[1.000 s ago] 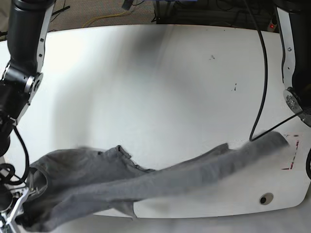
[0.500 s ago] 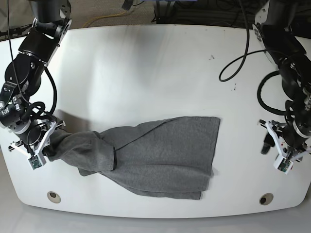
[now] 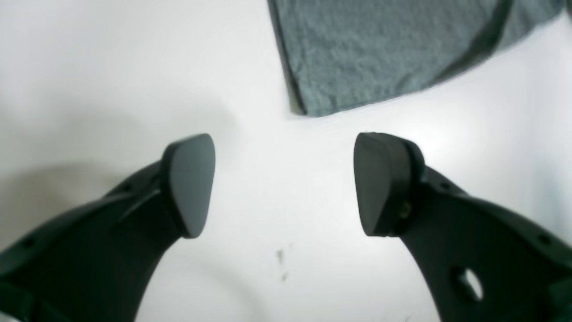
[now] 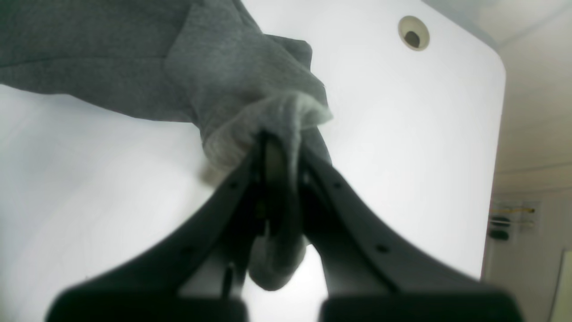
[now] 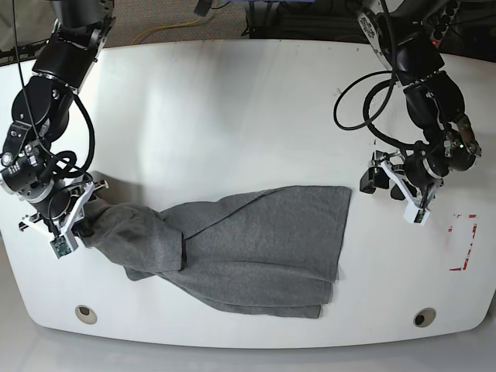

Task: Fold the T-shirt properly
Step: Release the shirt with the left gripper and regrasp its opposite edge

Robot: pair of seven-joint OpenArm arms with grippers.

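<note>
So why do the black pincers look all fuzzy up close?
Left wrist view: the open left pincer sits too near the lens, so it blurs, while the shirt looks sharper. Right wrist view: the right pincer is soft too, and bright glare washes out the table.

A large white table (image 5: 232,116) with rounded corners fills most of the base view. Near its front edge there are two round holes, one hole (image 5: 86,314) at the left and another hole (image 5: 424,318) at the right. A small red dashed mark (image 5: 463,242) is on the table near its right edge, and some tiny dark specks are on the surface. Behind the table, a brownish floor (image 5: 147,23) shows, with a yellow cable (image 5: 167,29) lying on it. The light is bright and even.
</note>
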